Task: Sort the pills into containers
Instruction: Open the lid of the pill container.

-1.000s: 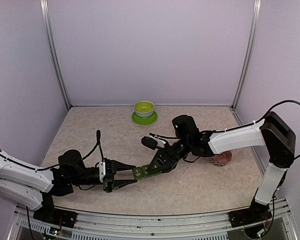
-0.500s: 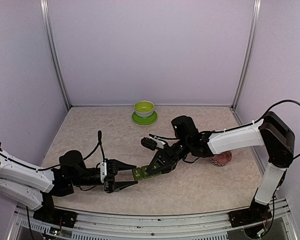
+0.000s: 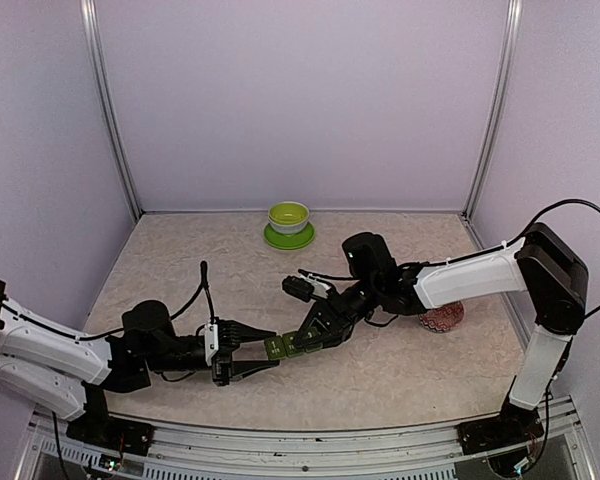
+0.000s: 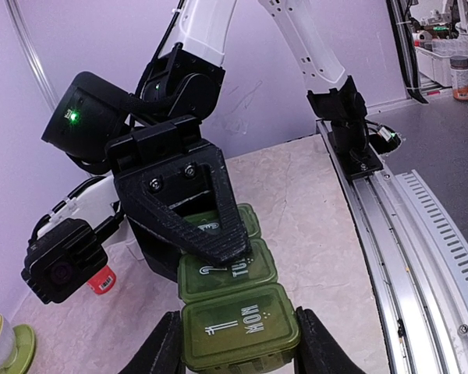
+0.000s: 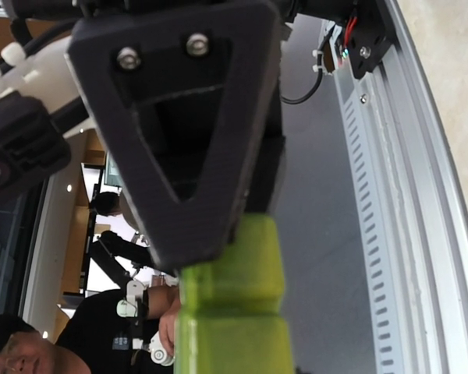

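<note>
1. The left gripper (image 3: 273, 350) reaches in from the left. The left wrist view shows its fingers (image 4: 162, 351) pressed against both sides of the nearest compartment, grasping it.
2. The containers (image 3: 292, 345), a dark green strip of 3 lidded compartments, are held front-centre well above the table (image 3: 400, 375), bridging both grippers. The top view shows faint print. The left wrist view reads "MON" on the nearest lid and "TU" on the next.
3. Well behind them, the lime-green bowl (image 3: 289, 215) stands on its saucer (image 3: 289, 239).
4. The right gripper (image 3: 310, 338) is clamped on the strip's far end. The left wrist view shows 1 finger lying across the lids.
5. The patterned bowl (image 3: 442, 318) is partly hidden behind the right forearm.
6. The left wrist view alone shows a small red-and-white item (image 4: 101, 279) on the table.
</note>
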Controlling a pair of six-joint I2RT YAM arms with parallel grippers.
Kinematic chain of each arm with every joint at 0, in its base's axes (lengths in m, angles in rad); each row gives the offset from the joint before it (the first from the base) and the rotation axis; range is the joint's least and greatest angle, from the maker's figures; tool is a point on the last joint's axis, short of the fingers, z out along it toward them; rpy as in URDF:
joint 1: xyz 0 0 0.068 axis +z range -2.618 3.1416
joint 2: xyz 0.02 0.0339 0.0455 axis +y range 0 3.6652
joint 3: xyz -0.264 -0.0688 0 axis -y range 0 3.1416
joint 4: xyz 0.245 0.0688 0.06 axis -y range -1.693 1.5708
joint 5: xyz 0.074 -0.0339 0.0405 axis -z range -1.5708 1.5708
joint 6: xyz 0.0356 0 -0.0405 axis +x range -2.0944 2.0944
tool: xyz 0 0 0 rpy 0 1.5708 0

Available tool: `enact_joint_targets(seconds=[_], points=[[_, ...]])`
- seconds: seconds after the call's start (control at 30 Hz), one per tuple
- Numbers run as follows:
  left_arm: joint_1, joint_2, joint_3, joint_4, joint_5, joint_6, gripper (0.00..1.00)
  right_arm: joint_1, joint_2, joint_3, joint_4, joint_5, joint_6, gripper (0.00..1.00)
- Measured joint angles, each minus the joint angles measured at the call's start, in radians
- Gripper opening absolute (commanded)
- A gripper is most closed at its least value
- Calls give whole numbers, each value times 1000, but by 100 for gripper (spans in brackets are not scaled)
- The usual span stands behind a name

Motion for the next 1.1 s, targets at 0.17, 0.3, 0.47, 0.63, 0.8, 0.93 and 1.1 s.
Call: enact_joint_targets(seconds=[0.17,0.3,0.47,0.63,0.8,0.93,1.1], points=[[0,0,0,0,0,0,26,-1,0,0,0,-1,0,19],[0,0,4,-6,-8,-10,23,-8,0,3,-15,0,-23,18],[0,16,13,-5,-10,-30,41,-17,0,3,-37,0,-37,18],[0,16,14,-8,-17,-31,57,-20,0,4,-37,2,-36,19],[-2,12,15,-14,-29,-27,58,-28,0,6,-38,8,-34,19],[-2,12,15,-14,-34,-24,58,-28,0,9,-39,10,-29,19],[-3,12,15,-14,-43,-22,58,-28,-1,9,-32,12,-13,19]])
